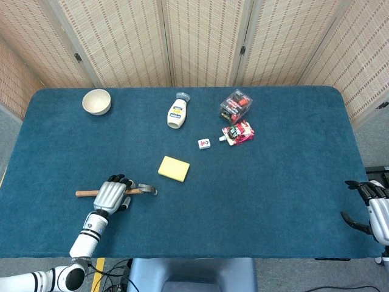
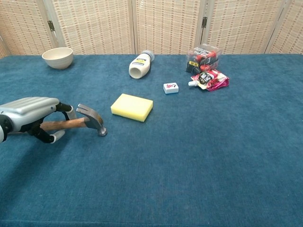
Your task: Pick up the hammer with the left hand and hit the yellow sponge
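The hammer (image 2: pixel 78 122) lies flat on the blue table, its wooden handle pointing left and its metal head (image 1: pixel 148 189) toward the sponge. My left hand (image 2: pixel 32 115) arches over the handle, also seen as the left hand (image 1: pixel 111 194) in the head view. Its fingers curve down on the far side and the thumb on the near side, with a gap still showing around the handle. The yellow sponge (image 2: pixel 132 107) lies just right of and beyond the hammer head; sponge (image 1: pixel 174 168). My right hand (image 1: pixel 372 208) hangs off the table's right edge, fingers apart, holding nothing.
A white bowl (image 1: pixel 96 101) stands at the far left. A white bottle (image 1: pixel 176 112) lies on its side at the back. A small white tile (image 1: pixel 204 143), a red pouch (image 1: pixel 237 132) and a clear box (image 1: pixel 236 106) sit back right of the sponge.
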`<control>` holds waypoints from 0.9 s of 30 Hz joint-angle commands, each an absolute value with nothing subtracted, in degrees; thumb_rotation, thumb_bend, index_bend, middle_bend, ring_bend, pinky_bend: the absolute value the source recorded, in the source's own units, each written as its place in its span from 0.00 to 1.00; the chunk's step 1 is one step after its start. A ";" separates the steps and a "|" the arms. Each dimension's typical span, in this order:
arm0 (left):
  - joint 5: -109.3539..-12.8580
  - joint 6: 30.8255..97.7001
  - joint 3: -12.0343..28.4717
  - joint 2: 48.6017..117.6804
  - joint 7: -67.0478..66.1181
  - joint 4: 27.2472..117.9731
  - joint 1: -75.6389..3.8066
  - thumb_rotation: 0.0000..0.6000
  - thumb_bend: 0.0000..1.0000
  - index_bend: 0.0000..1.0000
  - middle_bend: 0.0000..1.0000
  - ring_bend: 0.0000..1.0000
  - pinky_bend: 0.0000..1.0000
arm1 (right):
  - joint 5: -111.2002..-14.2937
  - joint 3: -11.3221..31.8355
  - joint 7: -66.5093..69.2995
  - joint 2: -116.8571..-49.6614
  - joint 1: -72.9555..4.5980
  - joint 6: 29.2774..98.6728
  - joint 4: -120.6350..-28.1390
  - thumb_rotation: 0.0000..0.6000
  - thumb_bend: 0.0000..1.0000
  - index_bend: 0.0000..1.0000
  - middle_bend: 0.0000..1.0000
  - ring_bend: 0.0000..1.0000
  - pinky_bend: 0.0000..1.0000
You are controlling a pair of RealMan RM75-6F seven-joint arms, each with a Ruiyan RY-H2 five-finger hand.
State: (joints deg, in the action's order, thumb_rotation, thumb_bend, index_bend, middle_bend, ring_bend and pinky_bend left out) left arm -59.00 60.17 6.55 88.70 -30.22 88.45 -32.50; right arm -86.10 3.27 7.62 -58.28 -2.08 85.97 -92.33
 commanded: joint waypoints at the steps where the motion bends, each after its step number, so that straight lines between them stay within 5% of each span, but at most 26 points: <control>1: -58.99 60.41 6.41 88.70 -30.12 88.56 -32.43 1.00 0.52 0.37 0.37 0.17 0.20 | -86.10 3.25 7.69 -58.26 -2.01 86.02 -92.26 1.00 0.13 0.24 0.35 0.23 0.27; 9: -58.35 60.79 6.43 89.24 -30.19 87.93 -32.74 1.00 0.53 0.40 0.42 0.19 0.20 | -86.15 3.22 7.92 -58.25 -1.93 86.03 -92.15 1.00 0.13 0.24 0.35 0.23 0.27; 27: -62.81 61.93 6.76 89.47 -22.61 84.95 -32.22 1.00 0.63 0.63 0.67 0.46 0.25 | -86.26 3.16 8.08 -58.03 -1.71 86.15 -92.68 1.00 0.13 0.24 0.36 0.23 0.27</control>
